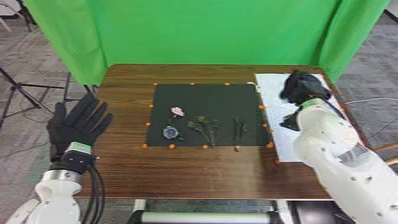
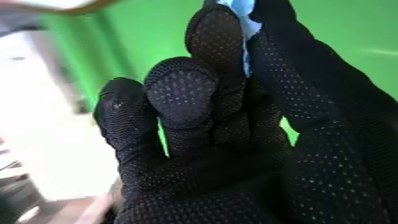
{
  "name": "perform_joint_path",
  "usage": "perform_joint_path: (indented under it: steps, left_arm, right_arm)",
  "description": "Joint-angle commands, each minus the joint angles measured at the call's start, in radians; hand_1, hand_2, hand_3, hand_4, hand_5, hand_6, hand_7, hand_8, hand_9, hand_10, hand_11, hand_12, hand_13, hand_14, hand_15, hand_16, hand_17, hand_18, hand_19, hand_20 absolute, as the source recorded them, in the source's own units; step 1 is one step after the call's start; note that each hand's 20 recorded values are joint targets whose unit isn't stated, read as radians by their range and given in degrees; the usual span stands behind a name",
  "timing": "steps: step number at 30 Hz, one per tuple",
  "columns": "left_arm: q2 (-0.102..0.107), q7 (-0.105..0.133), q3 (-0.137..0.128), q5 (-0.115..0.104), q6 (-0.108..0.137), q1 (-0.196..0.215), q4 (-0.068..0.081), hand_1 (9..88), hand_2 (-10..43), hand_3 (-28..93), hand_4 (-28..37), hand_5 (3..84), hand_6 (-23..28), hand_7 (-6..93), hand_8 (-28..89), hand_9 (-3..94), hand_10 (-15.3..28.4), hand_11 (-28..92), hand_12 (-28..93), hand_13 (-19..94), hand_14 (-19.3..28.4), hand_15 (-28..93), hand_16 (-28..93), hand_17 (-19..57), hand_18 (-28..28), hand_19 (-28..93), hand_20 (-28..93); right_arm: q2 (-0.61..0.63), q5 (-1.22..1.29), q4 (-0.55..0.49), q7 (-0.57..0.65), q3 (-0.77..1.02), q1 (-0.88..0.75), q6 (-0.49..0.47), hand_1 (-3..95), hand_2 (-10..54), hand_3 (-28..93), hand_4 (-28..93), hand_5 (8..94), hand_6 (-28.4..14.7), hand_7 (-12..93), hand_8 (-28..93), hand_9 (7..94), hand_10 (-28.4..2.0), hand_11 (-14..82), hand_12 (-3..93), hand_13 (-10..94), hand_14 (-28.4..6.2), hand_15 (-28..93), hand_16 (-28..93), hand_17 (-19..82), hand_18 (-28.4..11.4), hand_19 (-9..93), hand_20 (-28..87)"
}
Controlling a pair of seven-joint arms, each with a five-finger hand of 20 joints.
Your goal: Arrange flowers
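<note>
From the robot's head, high above the near side of a brown wooden table (image 1: 200, 172), the head view looks forward and down, set back enough to take in a square black mat (image 1: 218, 97), a long white sheet (image 1: 282, 142) to its right, two white jointed arms (image 1: 342, 160) and the tall green cloth backdrop (image 1: 213, 30) at the far side. The right wrist view, shot from the right arm at very close range, faces along the black-gloved right hand (image 1: 305, 89) toward that same backdrop. Common to both views: the hand, at far right, and green cloth beyond it
</note>
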Motion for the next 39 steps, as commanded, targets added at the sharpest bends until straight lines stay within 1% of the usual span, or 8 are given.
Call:
perform_joint_path:
  steps: [1, 8, 11, 20, 28, 31, 34, 39]
  left_arm:
    - [-0.001, -0.009, 0.009, 0.002, -0.003, -0.008, 0.001, 24.4, 15.3, 67, -28.3, 39.3, 5.8, 14.9, -11, 33.8, 11.6, 17, 8, 24, 12.5, 32, -9, -5.1, 14.0, 35, 9]
    - [-0.007, -0.031, 0.021, 0.011, 0.0, -0.024, 0.007, 24.3, 15.3, 67, -28.3, 39.3, 5.8, 14.9, -11, 33.6, 11.6, 17, 8, 24, 12.5, 32, -9, -5.1, 14.1, 35, 9]
    - [-0.011, -0.041, 0.035, -0.003, -0.001, -0.038, 0.013, 24.5, 15.3, 66, -28.3, 39.3, 5.8, 14.9, -11, 33.5, 11.6, 17, 8, 24, 12.7, 33, -9, -5.1, 14.0, 35, 9]
    - [-0.004, -0.042, 0.045, 0.001, -0.002, -0.041, 0.011, 24.4, 15.3, 66, -28.3, 39.2, 5.8, 14.9, -11, 33.3, 11.7, 18, 8, 24, 12.7, 33, -9, -5.2, 14.0, 35, 9]
    - [0.005, -0.069, 0.047, 0.007, 0.0, -0.05, 0.02, 24.4, 15.4, 66, -28.3, 39.2, 5.7, 15.6, -10, 33.3, 12.0, 18, 9, 24, 13.5, 35, -8, -5.3, 14.1, 35, 9]
    - [0.007, -0.083, 0.055, 0.004, 0.016, -0.066, 0.028, 24.5, 15.5, 66, -28.3, 39.2, 5.8, 15.7, -11, 33.3, 12.0, 18, 9, 24, 13.6, 35, -8, -5.3, 14.1, 35, 9]
    - [-0.004, -0.093, 0.046, 0.023, -0.003, -0.064, 0.028, 24.4, 15.5, 66, -28.3, 39.2, 5.7, 15.8, -11, 33.3, 12.0, 18, 9, 23, 13.4, 35, -8, -5.3, 14.1, 35, 9]
    - [0.002, -0.078, 0.053, 0.014, 0.005, -0.067, 0.028, 24.4, 15.6, 66, -28.3, 39.2, 5.8, 15.9, -11, 33.3, 12.0, 19, 9, 23, 13.5, 35, -8, -5.4, 14.1, 35, 9]
  right_arm:
    - [-0.127, 0.037, 0.005, -0.077, -0.155, 0.128, -0.02, 58.2, -5.0, 71, -28, 70.4, -2.1, 38, 13, 79.0, -10.3, 38.1, 53.5, 77, -7.4, 68, 37, 48, -20.2, 93, 45]
    - [-0.21, 0.04, 0.04, -0.095, -0.241, 0.181, -0.105, 58.2, -5.0, 70, -28, 70.2, -2.1, 39, 13, 78.7, -10.2, 37.9, 53.4, 77, -7.4, 67, 37, 48, -20.1, 93, 46]
    - [-0.239, 0.025, 0.047, -0.097, -0.254, 0.176, -0.113, 58.2, -4.9, 70, -28, 70.1, -2.1, 39, 13, 78.7, -10.1, 37.6, 53.5, 76, -7.6, 68, 38, 48, -20.1, 93, 46]
    - [-0.288, 0.048, 0.062, -0.133, -0.316, 0.18, -0.168, 57.4, -5.1, 72, -28, 69.9, -2.0, 39, 12, 78.7, -10.2, 37.1, 53.7, 76, -7.9, 68, 38, 47, -20.4, 93, 45]
    - [-0.353, 0.013, 0.107, -0.16, -0.34, 0.138, -0.109, 57.2, -5.2, 72, -28, 70.2, -2.6, 38, 9, 79.9, -10.1, 33.9, 49.7, 76, -8.3, 67, 37, 47, -20.7, 93, 44]
    - [-0.371, -0.011, 0.135, -0.154, -0.341, 0.131, -0.053, 57.0, -5.6, 72, -28, 69.4, -2.4, 36, 7, 81.3, -9.1, 22.2, 49.1, 74, -8.7, 66, 37, 45, -20.7, 93, 42]
    - [-0.375, -0.041, 0.151, -0.16, -0.347, 0.133, -0.054, 57.1, -6.3, 72, -28, 69.3, -2.5, 36, 7, 81.3, -8.9, 19.2, 48.0, 73, -8.7, 65, 36, 45, -20.7, 93, 41]
    - [-0.376, -0.038, 0.186, -0.142, -0.348, 0.15, -0.064, 57.1, -7.7, 72, -28, 68.2, -2.6, 34, 6, 80.7, -9.4, 16.5, 46.7, 72, -8.6, 65, 36, 44, -20.8, 93, 40]
